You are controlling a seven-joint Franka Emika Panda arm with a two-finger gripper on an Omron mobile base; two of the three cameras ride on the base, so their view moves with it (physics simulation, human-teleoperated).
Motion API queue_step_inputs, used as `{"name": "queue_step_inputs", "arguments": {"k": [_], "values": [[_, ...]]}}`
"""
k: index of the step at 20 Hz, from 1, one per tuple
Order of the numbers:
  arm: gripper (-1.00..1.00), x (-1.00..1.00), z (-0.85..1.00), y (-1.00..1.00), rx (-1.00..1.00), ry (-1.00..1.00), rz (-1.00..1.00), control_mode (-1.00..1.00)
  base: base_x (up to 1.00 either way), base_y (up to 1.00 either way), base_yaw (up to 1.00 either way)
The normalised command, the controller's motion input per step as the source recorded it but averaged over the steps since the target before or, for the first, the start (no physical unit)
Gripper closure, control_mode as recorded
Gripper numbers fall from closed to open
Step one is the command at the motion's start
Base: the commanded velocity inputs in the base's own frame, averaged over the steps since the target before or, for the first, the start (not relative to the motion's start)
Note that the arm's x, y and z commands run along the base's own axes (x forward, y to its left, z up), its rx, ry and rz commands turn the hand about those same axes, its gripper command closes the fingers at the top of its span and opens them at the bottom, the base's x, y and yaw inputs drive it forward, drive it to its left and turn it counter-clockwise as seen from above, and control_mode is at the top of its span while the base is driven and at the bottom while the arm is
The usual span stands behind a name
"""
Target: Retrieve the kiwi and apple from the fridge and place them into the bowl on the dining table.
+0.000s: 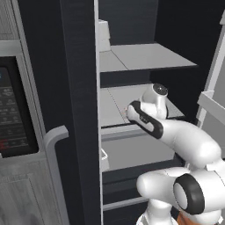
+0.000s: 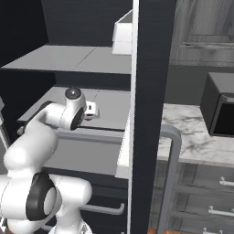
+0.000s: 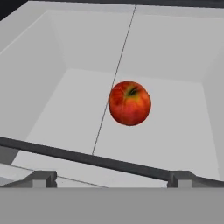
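Note:
The fridge point(image 1: 79, 88) stands open, its light grey shelves point(image 1: 145, 57) in sight. A glossy red apple point(image 3: 129, 103) lies on the middle shelf point(image 3: 175, 113), a short way ahead of my gripper point(image 3: 113, 178). My gripper is open, its two dark fingertips point(image 3: 43, 177) spread wide at the shelf's front rail, with nothing between them. From the base views my arm reaches in over that middle shelf point(image 1: 115, 103), and the hand point(image 2: 91, 109) sits just inside the door edge. The kiwi, the bowl and the dining table are out of view.
The dark fridge door point(image 2: 151, 100) with its curved silver handle point(image 2: 171, 151) stands close beside the arm. A white bin is fixed inside the door, level with the top shelf. A microwave point(image 2: 221, 109) rests on a marble counter point(image 2: 192, 132). A door bin point(image 1: 211, 103) juts in on the right.

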Motion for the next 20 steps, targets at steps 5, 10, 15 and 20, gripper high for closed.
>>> {"name": "queue_step_inputs", "arguments": {"k": [5,10,15,20], "values": [[-1.00,0.38,-0.18,0.00,0.00,0.00,-0.01,-1.00,0.00,0.00,0.00],[-1.00,0.39,-0.16,0.00,0.00,0.00,-0.01,-1.00,0.00,0.00,0.00],[-1.00,0.39,-0.14,0.00,0.00,0.00,-0.01,-1.00,0.00,0.00,0.00],[-1.00,0.33,-0.16,0.00,0.00,0.00,-0.01,-1.00,0.00,0.00,0.00]]}}
